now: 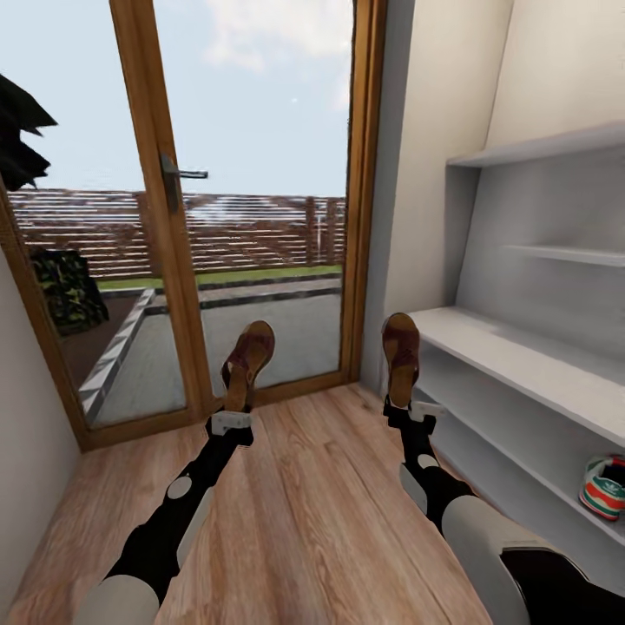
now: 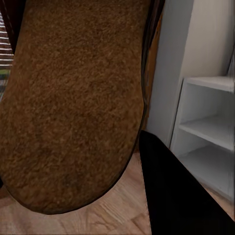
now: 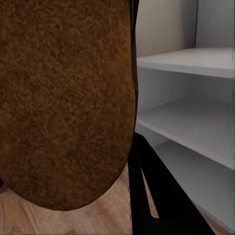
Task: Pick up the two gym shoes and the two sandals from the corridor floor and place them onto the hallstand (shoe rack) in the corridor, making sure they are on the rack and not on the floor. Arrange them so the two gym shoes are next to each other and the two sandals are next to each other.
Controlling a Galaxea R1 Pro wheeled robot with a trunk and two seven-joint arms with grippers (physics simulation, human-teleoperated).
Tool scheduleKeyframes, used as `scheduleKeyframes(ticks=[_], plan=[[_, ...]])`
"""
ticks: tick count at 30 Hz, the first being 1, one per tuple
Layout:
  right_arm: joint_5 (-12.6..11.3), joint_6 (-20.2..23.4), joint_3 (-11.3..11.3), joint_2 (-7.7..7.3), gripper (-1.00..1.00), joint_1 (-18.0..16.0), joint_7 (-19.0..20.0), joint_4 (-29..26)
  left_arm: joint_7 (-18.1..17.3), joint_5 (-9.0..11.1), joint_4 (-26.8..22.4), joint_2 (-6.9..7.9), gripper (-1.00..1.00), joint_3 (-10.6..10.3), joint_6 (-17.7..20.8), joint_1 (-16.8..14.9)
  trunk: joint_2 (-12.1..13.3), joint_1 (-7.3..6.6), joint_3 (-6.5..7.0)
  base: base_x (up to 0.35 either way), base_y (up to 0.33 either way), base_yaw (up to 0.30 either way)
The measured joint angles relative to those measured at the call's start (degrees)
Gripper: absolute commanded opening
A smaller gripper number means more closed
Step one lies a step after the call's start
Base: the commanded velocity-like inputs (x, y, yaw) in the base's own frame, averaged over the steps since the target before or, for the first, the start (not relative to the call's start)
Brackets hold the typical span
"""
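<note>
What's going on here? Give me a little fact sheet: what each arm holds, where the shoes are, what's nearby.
left gripper: holds a brown sandal, raised
right gripper: holds the other sandal, raised beside the rack
hallstand: to the robot's right, top surface bare
gym shoe: one visible on a lower shelf
floor: wood planks
ahead: glass door with a garden view

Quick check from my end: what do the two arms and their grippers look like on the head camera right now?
Both arms are matte black with pale grey-white shell segments and small round white joint caps. The left gripper and right gripper are black, each with a light grey band at the wrist. No cables or markings are visible.
</note>
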Motion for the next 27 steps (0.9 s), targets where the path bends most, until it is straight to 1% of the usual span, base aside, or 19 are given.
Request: scheduleKeyframes(ticks=[10, 13, 20, 27], plan=[[0.0, 0.0, 0.0, 0.0, -1.0, 0.0, 0.0, 0.0, 0.0, 0.0, 0.0, 0.01, -1.0, 0.0, 0.0, 0.0, 0.0, 0.0, 0.0, 0.281, 0.221, -0.285], [0.0, 0.0, 0.0, 0.01, -1.0, 0.0, 0.0, 0.0, 0.0, 0.0, 0.0, 0.0, -1.0, 0.0, 0.0, 0.0, 0.0, 0.0, 0.0, 0.287, 0.217, -0.118], [0.0, 0.0, 0.0, 0.01, -1.0, 0.0, 0.0, 0.0, 0.0, 0.0, 0.0, 0.01, -1.0, 0.0, 0.0, 0.0, 0.0, 0.0, 0.0, 0.287, 0.217, -0.031], [0.0, 0.0, 0.0, 0.0, -1.0, 0.0, 0.0, 0.0, 0.0, 0.0, 0.0, -0.02, -1.0, 0.0, 0.0, 0.0, 0.0, 0.0, 0.0, 0.281, 0.2, -0.205]])
